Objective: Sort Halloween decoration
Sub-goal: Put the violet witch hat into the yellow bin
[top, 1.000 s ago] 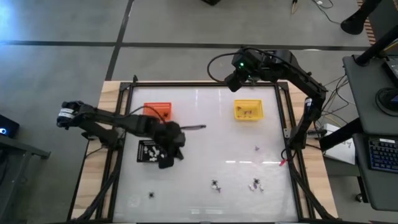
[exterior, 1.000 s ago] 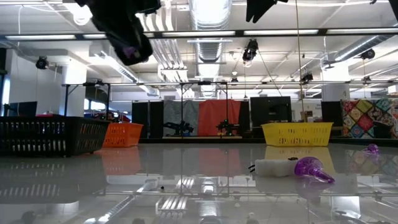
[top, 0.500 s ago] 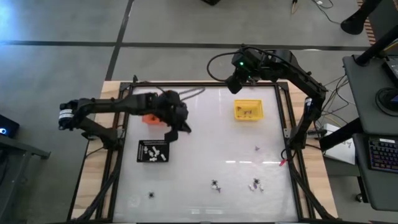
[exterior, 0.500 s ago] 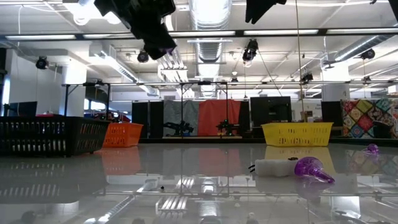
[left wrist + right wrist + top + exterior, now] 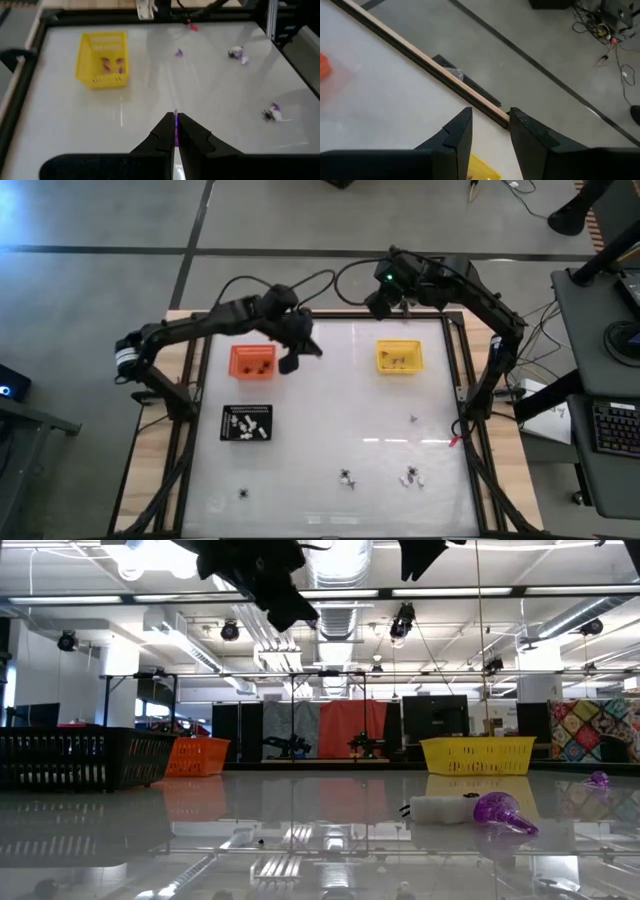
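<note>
Left gripper (image 5: 296, 356) pinching purple trinket (image 5: 174, 131), glossy white table (image 5: 330, 420)

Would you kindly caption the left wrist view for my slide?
Left gripper shut on a purple trinket, facing the yellow tray.

Both arms are black and jointed. The left arm (image 5: 200, 330), at upper left of the high view, carries a white-marked band by its base and looping black cables. The right arm (image 5: 470, 285), upper right, shows a green light. Each claw has angular matte-black fingers (image 5: 455, 135).
</note>
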